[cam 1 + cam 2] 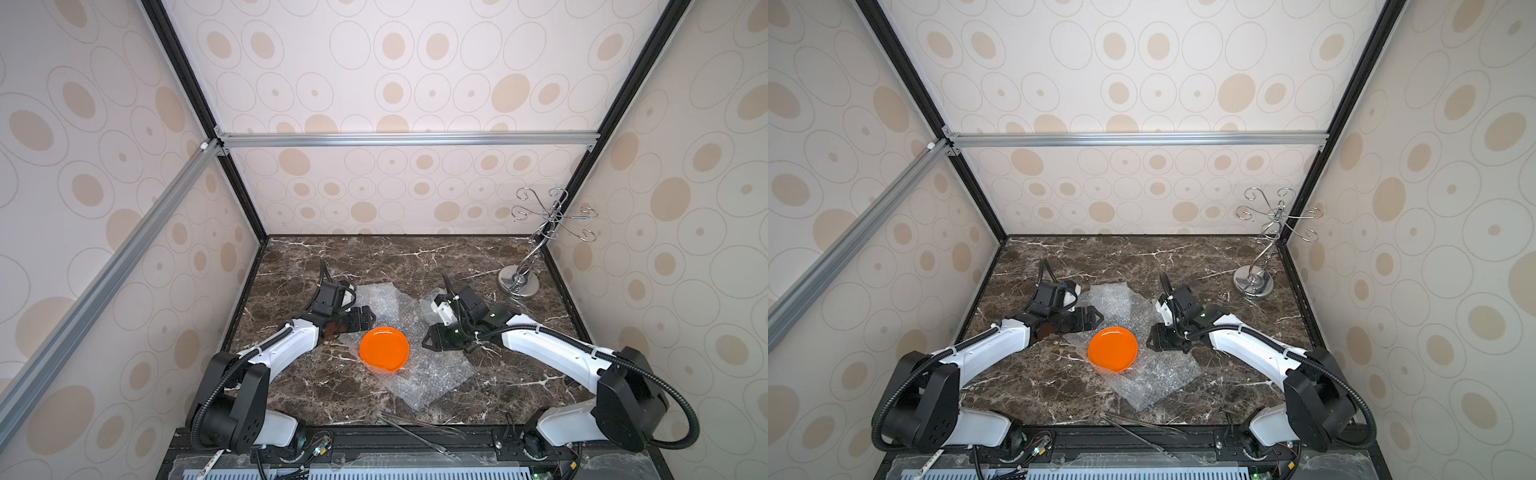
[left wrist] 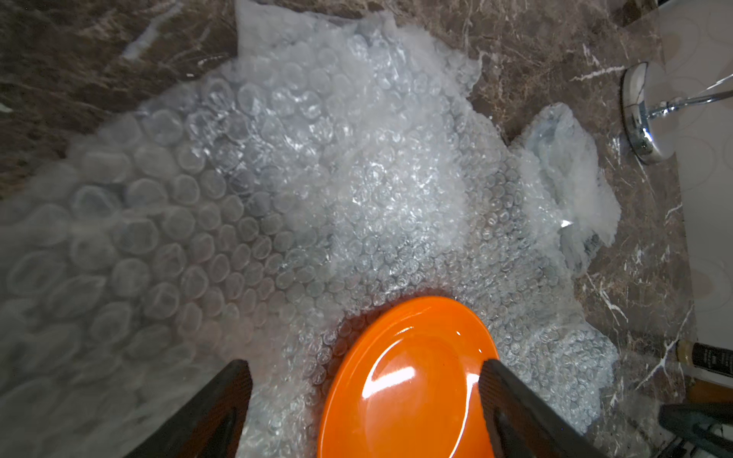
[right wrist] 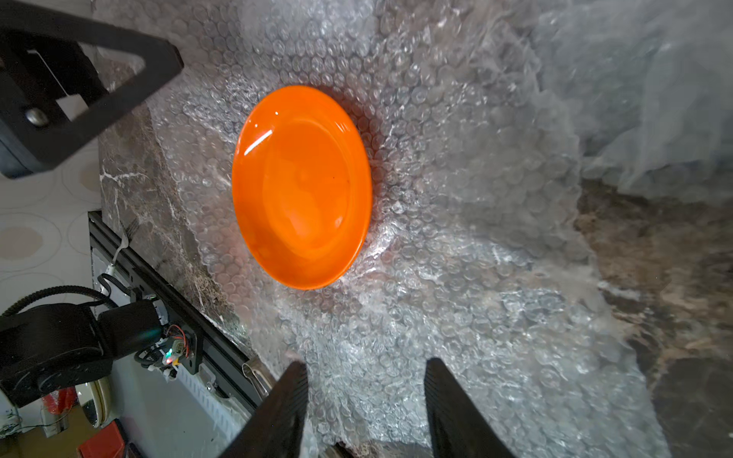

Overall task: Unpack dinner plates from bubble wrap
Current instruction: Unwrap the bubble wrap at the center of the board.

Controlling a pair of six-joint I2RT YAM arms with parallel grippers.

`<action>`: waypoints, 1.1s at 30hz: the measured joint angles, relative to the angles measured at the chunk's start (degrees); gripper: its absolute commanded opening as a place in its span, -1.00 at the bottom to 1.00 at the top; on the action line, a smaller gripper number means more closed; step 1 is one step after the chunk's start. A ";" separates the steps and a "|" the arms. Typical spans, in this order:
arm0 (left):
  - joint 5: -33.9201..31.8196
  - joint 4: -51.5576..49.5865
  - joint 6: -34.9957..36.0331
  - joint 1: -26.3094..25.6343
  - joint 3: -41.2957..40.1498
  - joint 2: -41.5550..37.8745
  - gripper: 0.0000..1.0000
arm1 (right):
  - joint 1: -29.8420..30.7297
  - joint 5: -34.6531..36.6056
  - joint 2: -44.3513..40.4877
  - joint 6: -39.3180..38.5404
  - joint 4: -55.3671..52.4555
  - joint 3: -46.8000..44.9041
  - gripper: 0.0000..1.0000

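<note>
- The orange plate (image 1: 384, 350) lies bare and face up on an opened sheet of bubble wrap (image 1: 434, 376), near the middle of the worktop (image 1: 332, 257). No wrap covers it in any view, so I judge this plate unwrapped.
- It has not been taken off the sheet: the wrist views show bubbles all round its rim.
- More wrap spreads toward the back of the worktop. Whether that is the same sheet or a second one lapping it, I cannot tell.
- A smaller crumpled bundle of wrap (image 2: 563, 170) sits beside the spread sheet, close to the right arm. Whether it holds a plate is not visible.
- No pale or black plate shows in any view, so only one plate can be confirmed as freed.
- The left end effector (image 2: 365, 365) is spread wide just beside the plate, with one finger (image 2: 515, 400) over the plate's rim and nothing pinched.
- The right end effector (image 3: 365, 365) hangs over the wrap on the plate's other side, its jaws partly apart and gripping nothing.
- A wire stand (image 1: 519, 284) stands well apart at the back right corner.
- What is likely left is to lift the plate clear of the sheet and deal with any wrapped bundle.
</note>
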 measured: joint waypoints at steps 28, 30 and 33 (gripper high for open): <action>1.27 -3.48 -15.93 -5.16 -11.91 -24.50 0.83 | 8.57 -0.02 1.95 4.76 4.85 -2.54 0.02; 0.48 -5.03 -17.46 -7.89 -12.92 -25.42 0.84 | 8.57 -0.42 3.56 4.48 4.55 -1.31 0.02; -0.92 -7.10 -19.19 -11.02 -13.22 -26.32 0.84 | 8.55 -0.57 5.92 3.85 3.41 1.20 0.03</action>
